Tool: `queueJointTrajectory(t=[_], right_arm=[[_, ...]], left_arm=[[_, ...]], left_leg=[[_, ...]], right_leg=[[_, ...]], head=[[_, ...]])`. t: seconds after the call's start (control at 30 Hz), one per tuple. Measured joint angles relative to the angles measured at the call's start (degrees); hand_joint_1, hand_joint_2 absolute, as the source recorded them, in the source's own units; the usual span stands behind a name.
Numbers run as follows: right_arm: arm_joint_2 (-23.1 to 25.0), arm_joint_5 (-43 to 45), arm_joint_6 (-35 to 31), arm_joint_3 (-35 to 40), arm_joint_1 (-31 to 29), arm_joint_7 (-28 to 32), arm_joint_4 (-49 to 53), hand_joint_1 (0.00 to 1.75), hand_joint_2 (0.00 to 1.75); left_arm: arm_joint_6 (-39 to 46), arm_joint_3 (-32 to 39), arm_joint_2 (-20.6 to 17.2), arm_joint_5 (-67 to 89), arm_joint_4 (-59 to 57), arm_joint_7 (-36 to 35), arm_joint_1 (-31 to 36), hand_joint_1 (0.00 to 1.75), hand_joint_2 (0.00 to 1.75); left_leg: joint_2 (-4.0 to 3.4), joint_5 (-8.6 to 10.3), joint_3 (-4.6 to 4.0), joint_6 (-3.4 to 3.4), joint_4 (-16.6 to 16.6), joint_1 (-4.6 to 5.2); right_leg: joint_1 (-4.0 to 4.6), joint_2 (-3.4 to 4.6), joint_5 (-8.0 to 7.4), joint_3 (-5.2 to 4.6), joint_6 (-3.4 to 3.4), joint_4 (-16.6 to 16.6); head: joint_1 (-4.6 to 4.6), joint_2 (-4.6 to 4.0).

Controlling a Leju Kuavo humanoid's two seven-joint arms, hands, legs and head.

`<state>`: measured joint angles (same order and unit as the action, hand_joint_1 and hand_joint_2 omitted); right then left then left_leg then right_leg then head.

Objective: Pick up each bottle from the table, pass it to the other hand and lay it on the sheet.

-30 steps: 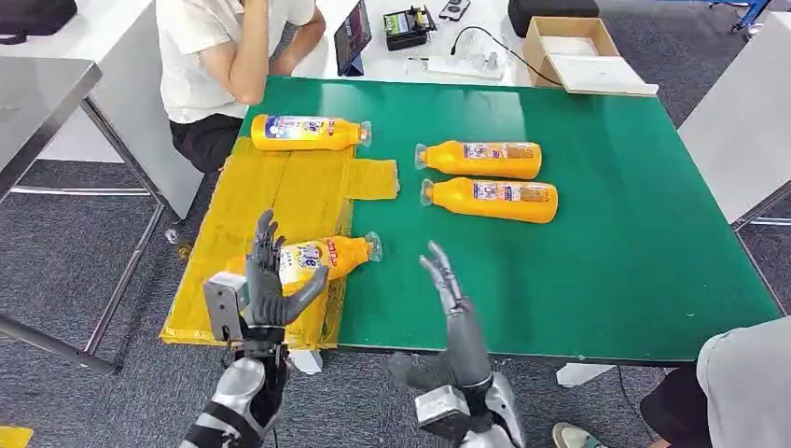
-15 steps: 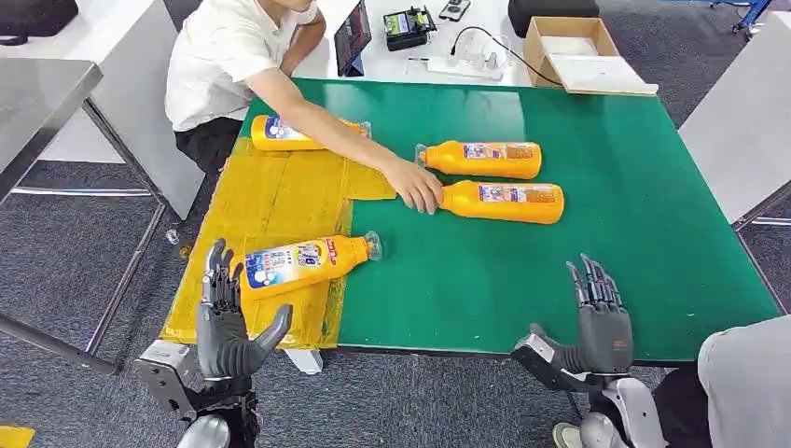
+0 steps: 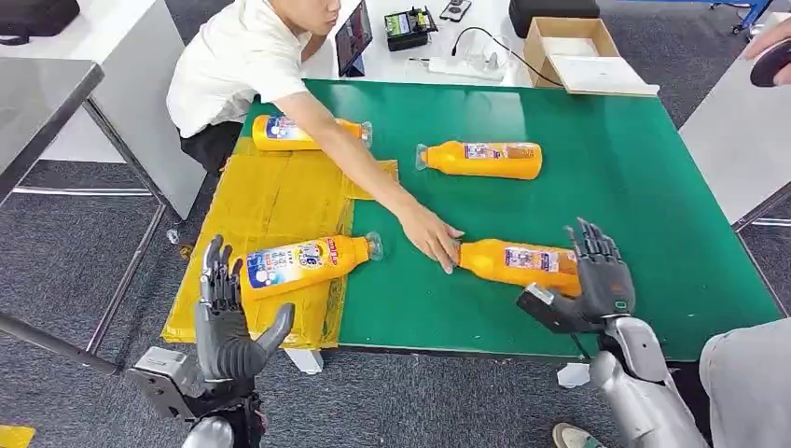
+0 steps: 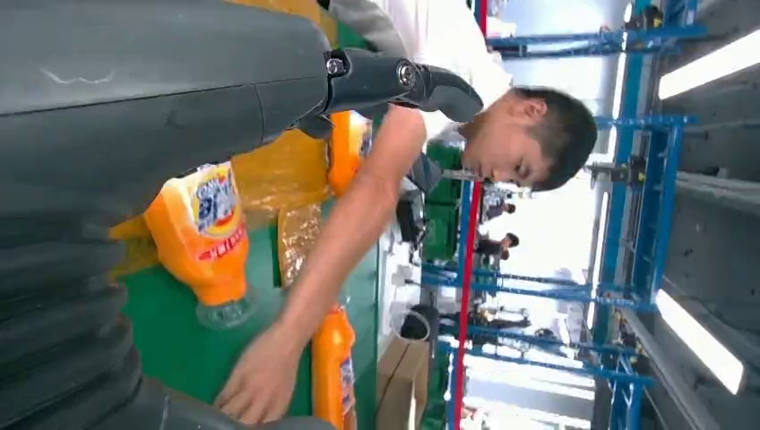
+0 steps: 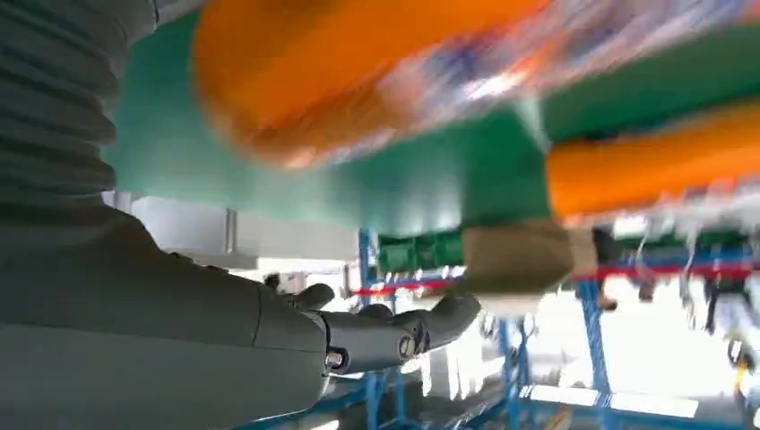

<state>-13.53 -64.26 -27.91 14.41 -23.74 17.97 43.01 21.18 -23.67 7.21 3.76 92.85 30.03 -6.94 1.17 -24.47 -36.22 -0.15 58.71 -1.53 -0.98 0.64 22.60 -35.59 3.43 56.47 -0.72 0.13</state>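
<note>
On the green bench (image 3: 606,131) a bottle (image 3: 522,264) lies crosswise, close beside my right hand (image 3: 597,285), fingers spread, empty; left hand (image 3: 228,322) likewise open, farther.

Four orange bottles with blue, white and red labels lie on a green desk (image 3: 644,187) and a yellow sheet (image 3: 270,201): far-left bottle (image 3: 303,133), near-left bottle (image 3: 303,263), far bottle (image 3: 485,160), near-right bottle (image 3: 518,262). A person's white shirt (image 3: 233,70); grey carpet floor (image 3: 75,252).
</note>
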Motion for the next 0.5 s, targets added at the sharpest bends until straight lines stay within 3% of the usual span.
queueJointTrajectory(t=[0.43,0.5], right_arm=[[2.8,1.7,4.1,2.5,-5.5,-1.2,-10.6,0.00,1.75],[3.4,0.4,6.5,3.0,-6.5,-4.0,-12.4,0.00,1.75]], left_arm=[[-0.6,-1.5,0.0,0.4,-2.1,-1.0,1.5,0.00,1.75],[-0.8,-1.6,0.0,0.7,-2.7,-1.2,1.9,0.00,1.75]], left_leg=[[0.02,-0.04,-0.05,0.01,0.0,0.02],[0.01,-0.03,-0.03,0.00,0.0,0.01]], right_leg=[[-0.02,0.00,0.02,-0.01,0.02,0.0],[-0.01,0.00,0.02,0.00,0.02,0.0]], head=[[0.02,0.00],[0.02,0.00]])
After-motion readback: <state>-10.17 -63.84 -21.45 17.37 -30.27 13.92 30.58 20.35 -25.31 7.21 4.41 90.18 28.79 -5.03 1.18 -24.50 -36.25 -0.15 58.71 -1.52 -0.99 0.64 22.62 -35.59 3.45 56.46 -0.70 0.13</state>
